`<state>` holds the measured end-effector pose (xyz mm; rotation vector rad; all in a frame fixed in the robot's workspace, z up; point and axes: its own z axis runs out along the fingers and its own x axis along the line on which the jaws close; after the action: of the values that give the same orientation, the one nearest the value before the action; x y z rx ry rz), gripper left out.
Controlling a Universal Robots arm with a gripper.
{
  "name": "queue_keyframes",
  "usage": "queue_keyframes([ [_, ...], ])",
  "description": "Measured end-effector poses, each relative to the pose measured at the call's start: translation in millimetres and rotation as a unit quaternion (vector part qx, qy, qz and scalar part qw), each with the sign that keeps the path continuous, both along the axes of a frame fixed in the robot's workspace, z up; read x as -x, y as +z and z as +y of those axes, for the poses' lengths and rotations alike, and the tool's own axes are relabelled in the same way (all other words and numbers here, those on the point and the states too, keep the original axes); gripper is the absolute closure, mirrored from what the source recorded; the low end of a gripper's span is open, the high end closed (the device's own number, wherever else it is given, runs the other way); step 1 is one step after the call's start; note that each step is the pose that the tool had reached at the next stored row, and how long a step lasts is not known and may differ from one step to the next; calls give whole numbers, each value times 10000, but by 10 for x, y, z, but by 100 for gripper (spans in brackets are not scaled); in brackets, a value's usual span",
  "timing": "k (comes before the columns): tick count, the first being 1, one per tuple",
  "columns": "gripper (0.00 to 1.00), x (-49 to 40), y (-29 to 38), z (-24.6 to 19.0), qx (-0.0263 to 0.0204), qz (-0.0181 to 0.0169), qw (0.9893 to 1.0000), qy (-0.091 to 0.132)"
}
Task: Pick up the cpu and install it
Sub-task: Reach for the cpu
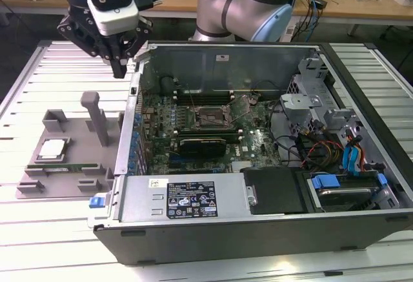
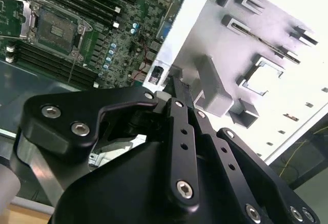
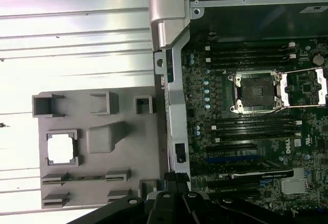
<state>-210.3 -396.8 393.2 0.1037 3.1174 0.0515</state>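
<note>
The cpu (image 1: 53, 148), a silver square chip, lies flat in a recess of the grey holder tray (image 1: 77, 133) on the exterior view's left, outside the computer case. In the first wrist view the cpu (image 3: 61, 148) looks bright white in its frame. My gripper (image 1: 119, 69) hangs above the case's wall nearest the tray, well above tray and cpu, with its black fingers together and nothing between them. Both wrist views show the gripper (image 2: 177, 83) (image 3: 174, 183) pointing at that wall. The motherboard socket (image 1: 210, 115) (image 3: 254, 92) (image 2: 56, 29) sits uncovered, its metal load plate swung aside.
The open computer case (image 1: 193, 198) stands on a slatted metal table. A tall grey post (image 1: 97, 117) rises from the tray next to the cpu, and a long green memory stick (image 1: 64, 166) lies at the tray's near edge. Drive cages and cables (image 1: 335, 140) fill the case's right side.
</note>
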Motion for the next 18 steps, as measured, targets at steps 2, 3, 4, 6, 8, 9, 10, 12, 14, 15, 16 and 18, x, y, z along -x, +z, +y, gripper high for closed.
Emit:
queue_keyframes([
  [2, 89, 61, 0, 0, 0, -1, 10000, 0],
  [3, 89, 85, 0, 0, 0, -1, 10000, 0],
  [4, 89, 102, -1, 1, 0, -1, 10000, 0],
  [6, 89, 143, -1, 3, 0, -1, 10000, 0],
  [8, 89, 170, -2, 6, 0, -1, 10000, 0],
  [9, 89, 190, -2, 8, 0, -1, 10000, 0],
  [10, 89, 202, -2, 9, 0, -1, 10000, 0],
  [12, 89, 239, -3, 12, 0, -1, 10000, 0],
  [14, 89, 263, -4, 13, 0, -2, 10000, 0],
  [15, 89, 280, -4, 15, 0, -2, 10000, 0],
  [16, 89, 289, -4, 15, 0, -2, 10000, 0],
  [18, 89, 320, -5, 17, 0, -2, 10000, 0],
])
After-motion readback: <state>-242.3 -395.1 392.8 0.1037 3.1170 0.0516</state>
